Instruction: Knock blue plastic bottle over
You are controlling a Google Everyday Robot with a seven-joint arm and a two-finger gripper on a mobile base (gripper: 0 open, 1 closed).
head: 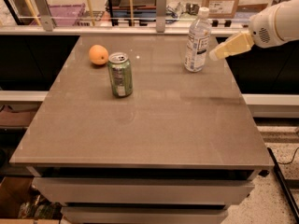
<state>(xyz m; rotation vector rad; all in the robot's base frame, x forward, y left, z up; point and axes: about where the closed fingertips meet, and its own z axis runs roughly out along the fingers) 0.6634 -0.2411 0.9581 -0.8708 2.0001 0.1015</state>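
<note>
**Claw (217,54) hovering at far right**

Whether the beige claw was clenched or released could not be told. Just left of its tip, the clear bluish plastic bottle (197,41) with a white cap stood upright on the grey-brown worktop (154,129). Farther left were a green drink can (120,74) and a round orange fruit (98,54).

Table (163,129) fills middle of view. Bottle (196,41) upright on table, far right part, close to right edge. Pincer (218,53) just right of bottle, about mid-height, tip pointing left at it; touching or apart, cannot tell. Arm (275,24) reaches in from far right, beyond table's right edge. Can (120,74) upright on table, left of centre, well apart from bottle and nearer than it. Round fruit (98,54) on table, just behind can, slightly left. Drawers (140,190) under near edge.
</note>
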